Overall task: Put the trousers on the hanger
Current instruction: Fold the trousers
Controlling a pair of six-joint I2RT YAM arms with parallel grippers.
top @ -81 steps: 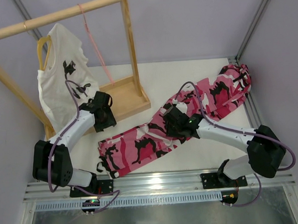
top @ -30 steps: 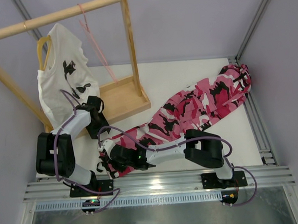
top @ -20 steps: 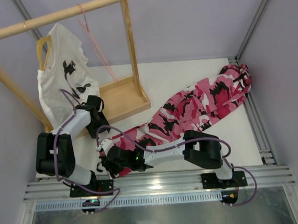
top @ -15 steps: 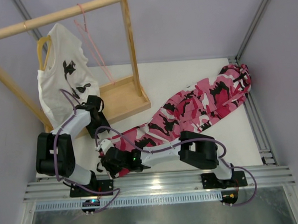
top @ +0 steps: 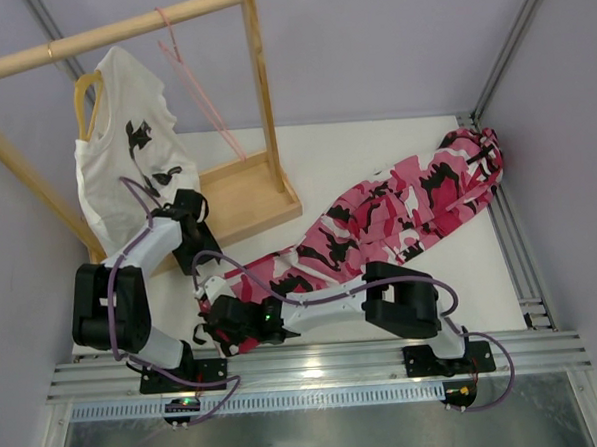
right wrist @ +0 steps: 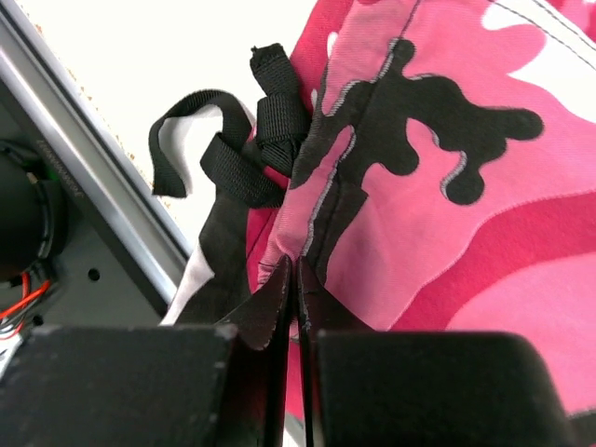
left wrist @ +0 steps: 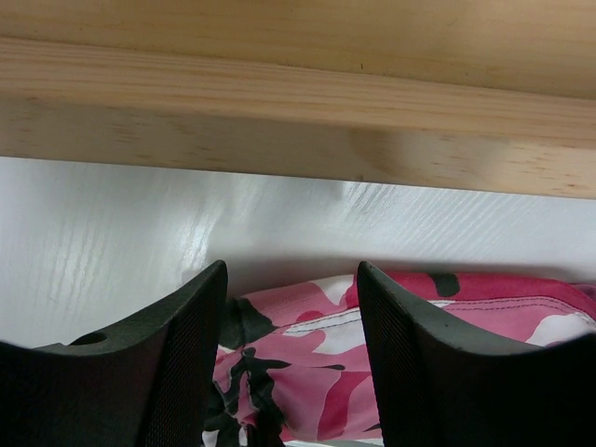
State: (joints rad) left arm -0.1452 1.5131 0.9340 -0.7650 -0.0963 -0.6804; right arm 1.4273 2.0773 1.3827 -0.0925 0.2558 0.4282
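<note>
**Trouser end pinched by right gripper; hanger on the rail**

At the near left of the table (top: 374, 144), the right gripper (top: 220, 324) is seen reached across from its base. In its wrist view the right gripper (right wrist: 291, 270) is closed to a slit, and a puckered fold of the trousers (right wrist: 447, 186) is nipped at the fingertips. A black webbing strap (right wrist: 233, 154) is looped just beside the pinched spot, close to the metal rail at the table's near edge.

From that grip the trousers (top: 398, 213) are laid flat in a long diagonal across the table, with the far end bunched near the right back corner.

Just beyond the gripped end, the left gripper (top: 200, 257) is held by the front edge of the rack's wooden base (top: 247, 191). In its wrist view the left gripper (left wrist: 291, 279) is parted to a middling width with nothing between the fingers. An edge of the trousers (left wrist: 307, 363) is seen past them on the white table, and the wooden base (left wrist: 298, 121) lies beyond.

Farther back, a white T-shirt (top: 125, 162) is hung on a yellow hanger (top: 83, 95). The hanger (top: 196, 84), thin and pale pink, is hooked over the wooden rail (top: 108, 33), well apart from the trousers.
</note>
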